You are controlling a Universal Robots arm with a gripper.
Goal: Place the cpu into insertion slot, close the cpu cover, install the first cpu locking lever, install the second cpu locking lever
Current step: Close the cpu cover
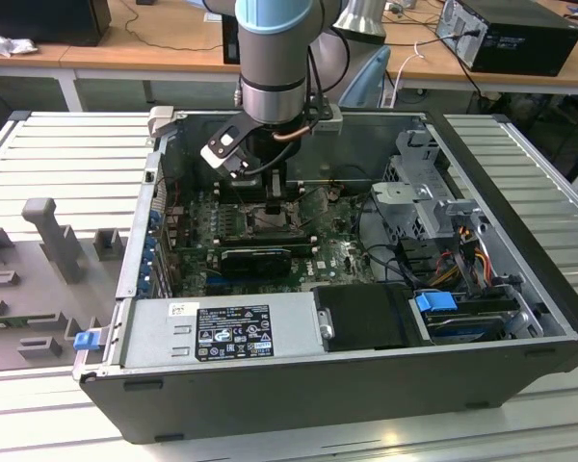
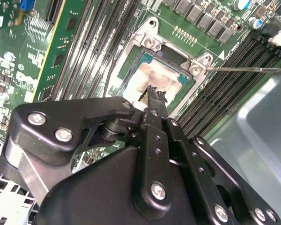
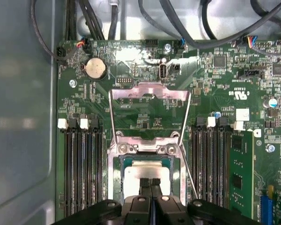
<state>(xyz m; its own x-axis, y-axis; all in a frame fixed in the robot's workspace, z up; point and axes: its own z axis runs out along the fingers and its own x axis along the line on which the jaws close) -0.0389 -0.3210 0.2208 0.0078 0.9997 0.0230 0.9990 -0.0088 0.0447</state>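
Observation:
The cpu (image 3: pixel 147 169), silvery top up, lies flat in the insertion slot (image 3: pixel 116 161) on the green board; in the second wrist view the cpu (image 2: pixel 154 75) sits inside the slot's metal frame (image 2: pixel 152 43). My gripper (image 3: pixel 150 181) is shut with its fingertips (image 2: pixel 153 91) together just over the chip's middle, holding nothing. The cpu cover (image 3: pixel 150 91) stands raised open from its hinge, with the board showing through its window. A thin wire locking lever (image 3: pixel 189 178) sticks out free beside the slot, the same lever (image 2: pixel 248 69) in the second wrist view. In the exterior view the gripper (image 1: pixel 275 200) reaches down into the open case.
Black memory slots (image 3: pixel 79 173) flank the socket on both sides. A black graphics card (image 1: pixel 255 258) lies in front of it, with a power supply (image 1: pixel 222 332) at the near wall. A drive cage (image 1: pixel 424 188) with cables stands at the exterior view's right. A coin cell (image 3: pixel 95 69) sits beyond the cover.

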